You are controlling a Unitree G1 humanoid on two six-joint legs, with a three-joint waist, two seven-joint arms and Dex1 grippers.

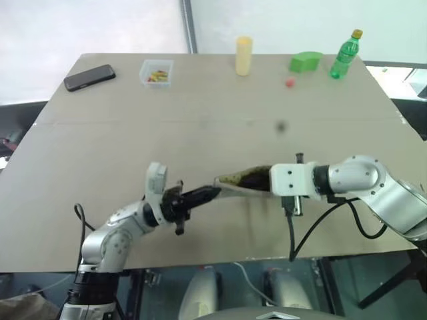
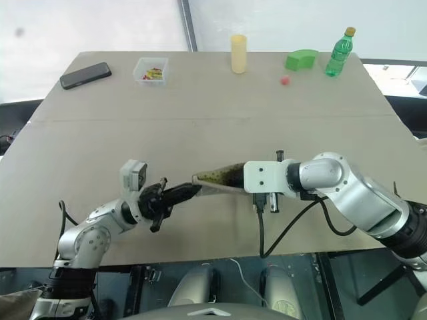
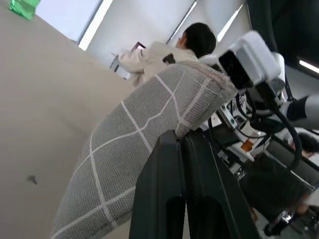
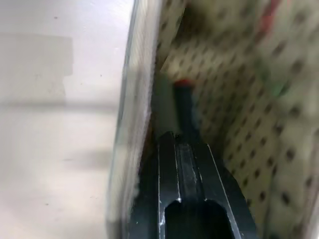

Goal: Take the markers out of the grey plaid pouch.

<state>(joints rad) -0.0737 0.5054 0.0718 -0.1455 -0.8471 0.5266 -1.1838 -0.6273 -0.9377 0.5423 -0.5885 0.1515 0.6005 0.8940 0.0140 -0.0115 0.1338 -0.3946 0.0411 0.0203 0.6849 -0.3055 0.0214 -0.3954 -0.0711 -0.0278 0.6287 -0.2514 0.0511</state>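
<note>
1. Nearest, low in the left eye view, the left claw (image 1: 212,193) is closed on the left end of the grey plaid pouch (image 1: 241,180); from its wrist the two black fingers (image 3: 164,199) press together on the plaid fabric.
2. The pouch hangs just above the worktop (image 1: 200,133) at lower centre, stretched between the two claws, its mouth gaping upward to show dark speckled lining.
3. The right claw (image 4: 182,142) reaches into the pouch from the right. In its wrist view the fingers look nearly together, deep in the polka-dotted lining, with a dark marker (image 4: 184,107) bearing a red band right at their tips; I cannot tell whether it is gripped.
4. Far along the top edge, left to right: a black phone (image 1: 89,77), a clear box (image 1: 157,72) of small coloured things, a pale yellow cylinder (image 1: 243,55), a small red object (image 1: 289,83), a green block (image 1: 305,62) and a green bottle (image 1: 345,55).
5. The left wrist view catches a seated person (image 3: 164,52) beyond the worktop.
</note>
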